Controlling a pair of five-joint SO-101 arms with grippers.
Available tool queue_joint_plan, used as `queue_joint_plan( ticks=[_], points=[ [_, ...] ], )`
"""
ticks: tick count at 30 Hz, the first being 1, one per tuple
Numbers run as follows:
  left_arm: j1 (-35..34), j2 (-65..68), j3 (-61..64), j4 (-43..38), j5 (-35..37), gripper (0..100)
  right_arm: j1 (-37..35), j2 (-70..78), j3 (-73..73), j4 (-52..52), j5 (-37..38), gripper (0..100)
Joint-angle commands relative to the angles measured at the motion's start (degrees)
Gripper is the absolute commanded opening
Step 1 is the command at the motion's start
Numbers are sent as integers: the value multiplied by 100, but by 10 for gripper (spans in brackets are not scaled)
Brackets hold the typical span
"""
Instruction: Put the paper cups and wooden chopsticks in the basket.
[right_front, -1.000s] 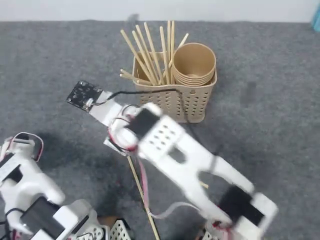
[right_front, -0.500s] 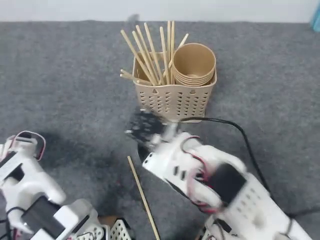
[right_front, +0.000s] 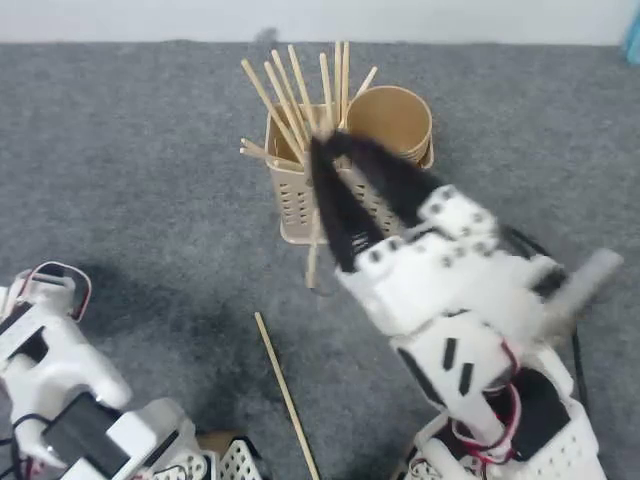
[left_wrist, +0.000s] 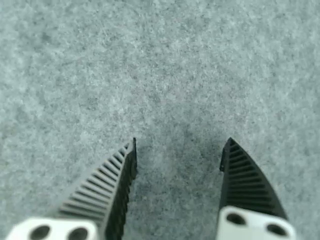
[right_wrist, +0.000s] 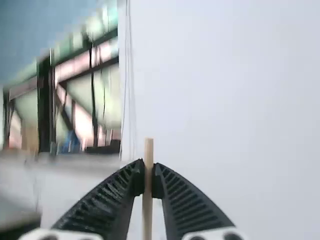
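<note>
Toward 12 o'clock on the grey carpet (right_front: 120, 150) the basket (right_front: 290, 195) is standing upright, with a white wall (right_front: 300, 18) running along the far edge of the surface behind it. A stack of paper cups (right_front: 395, 115) is sitting in the basket's 3 o'clock side, and a bundle of wooden chopsticks (right_front: 290, 100) is leaning and fanning out of its 9 o'clock side. The right arm (right_front: 470, 330) is rising from 5 o'clock and partly blocking the basket front. The right gripper (right_front: 330, 142) is pointing upward in front of the rim, and its dark fingers are pinching one chopstick (right_front: 313, 265), whose lower end is hanging down past the basket's foot. From the right wrist, that gripper (right_wrist: 148, 167) is closing tightly on the stick (right_wrist: 148, 150), with a short tip poking out beyond the fingers. Behind it a pale wall (right_wrist: 225, 75) and a dark frame (right_wrist: 75, 100) with blurred room shapes are showing. A loose chopstick (right_front: 285, 390) is lying flat on the carpet near 6 o'clock, apart from both arms. The left arm (right_front: 50, 370) is sitting at 8 o'clock. The left gripper (left_wrist: 181, 145) is hanging over bare carpet (left_wrist: 165, 65) with its fingers spread wide and gripping nothing.
</note>
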Motion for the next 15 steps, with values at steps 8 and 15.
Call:
queue_joint_plan(
  ticks=[8,15],
  points=[
    [132,-70,-92,18,-79,261,1007,2237,-237,-3187,-105,8],
    [176,-70,-92,9,-79,261,1473,3890,-1134,-3486,-105,8]
  ],
)
